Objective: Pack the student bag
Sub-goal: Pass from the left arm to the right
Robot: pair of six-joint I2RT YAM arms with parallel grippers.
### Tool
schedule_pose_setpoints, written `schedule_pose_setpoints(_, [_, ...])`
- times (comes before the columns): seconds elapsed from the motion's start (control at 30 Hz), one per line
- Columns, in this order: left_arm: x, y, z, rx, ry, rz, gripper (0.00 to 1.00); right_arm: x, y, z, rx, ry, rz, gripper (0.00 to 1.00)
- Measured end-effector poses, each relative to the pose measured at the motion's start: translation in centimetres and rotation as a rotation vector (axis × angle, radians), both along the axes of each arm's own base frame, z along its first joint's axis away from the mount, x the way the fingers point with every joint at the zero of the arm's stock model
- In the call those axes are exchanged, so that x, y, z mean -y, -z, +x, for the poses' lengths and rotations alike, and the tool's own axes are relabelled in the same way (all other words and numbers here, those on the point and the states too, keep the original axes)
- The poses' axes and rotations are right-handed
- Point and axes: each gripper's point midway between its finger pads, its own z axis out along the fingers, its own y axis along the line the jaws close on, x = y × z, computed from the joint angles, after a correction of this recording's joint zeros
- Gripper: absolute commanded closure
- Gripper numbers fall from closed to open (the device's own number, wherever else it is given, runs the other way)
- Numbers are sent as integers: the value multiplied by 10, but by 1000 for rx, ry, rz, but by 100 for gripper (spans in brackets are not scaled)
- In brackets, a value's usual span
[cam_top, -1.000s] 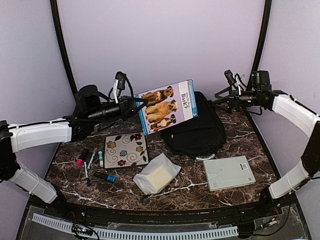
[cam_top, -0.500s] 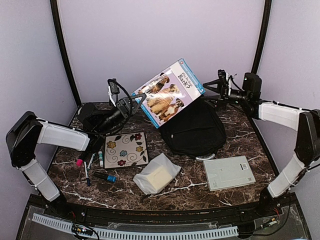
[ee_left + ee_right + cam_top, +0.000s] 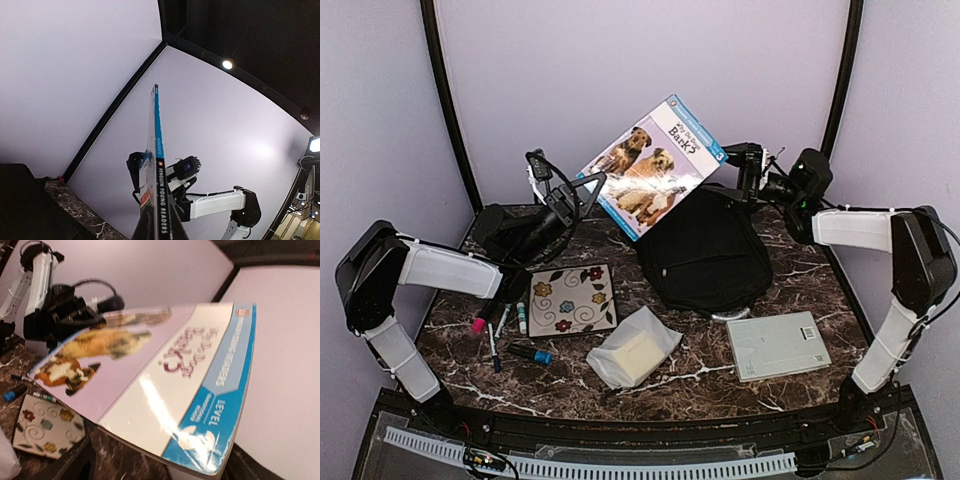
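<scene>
Several loose things lie nearest my end of the table (image 3: 700,385): a white plastic pouch (image 3: 633,348), a flat grey box (image 3: 777,345), a flowered tile (image 3: 572,298) and a cluster of markers (image 3: 502,320). None of them is in hand.

Beyond them the student bag (image 3: 705,255) lies flat on the marble, right of centre and toward the back wall. I cannot see an open mouth on it from above.

Above the bag's rear left edge hangs a picture book (image 3: 655,165), tilted, dogs on the cover. The left gripper (image 3: 592,188) pinches it by its lower left corner; in the left wrist view the book (image 3: 156,165) rises edge-on out of the fingers. The right gripper (image 3: 742,172) sits just beside the book's far right corner, over the top of the bag. Its wrist view is filled by the cover (image 3: 150,385), and its fingers are spread.

I judge the step to be loading the book. The next move calls for the right gripper taking the book from the left, then lowering the book in edge first.

Legible writing: "Bark?" on the cover, "PENGUIN YOUNG READERS" on the spine, "LEVEL" on the blue band.
</scene>
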Motion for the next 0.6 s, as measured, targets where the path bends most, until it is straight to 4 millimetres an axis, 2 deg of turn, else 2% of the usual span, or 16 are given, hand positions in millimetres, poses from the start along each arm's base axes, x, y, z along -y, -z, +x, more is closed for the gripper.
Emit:
schedule_pose_setpoints(0.2, [-2, -2, 0, 15, -29, 25, 100, 14, 22, 16, -403, 33, -134, 17])
schedule_pose_setpoints(0.23, [-3, -4, -1, 22, -36, 28, 100, 20, 26, 18, -471, 44, -153, 4])
schedule_pose_setpoints(0.27, [-5, -6, -2, 31, -43, 30, 100, 24, 30, 18, -526, 54, -167, 1])
schedule_pose_setpoints(0.33, [-9, -10, -5, 46, -58, 28, 100, 36, 42, 31, -627, 170, -180, 0])
schedule_pose_setpoints(0.4, [-10, -11, -5, 55, -70, 28, 100, 45, 50, 36, -892, 224, -122, 0])
schedule_pose_setpoints(0.5, [-10, -10, -4, 57, -83, 36, 100, 48, 65, 25, -1247, 208, -30, 0])
schedule_pose_setpoints(0.6, [-8, -10, -5, 66, -100, 39, 100, 45, 79, 9, -1502, 133, 51, 0])
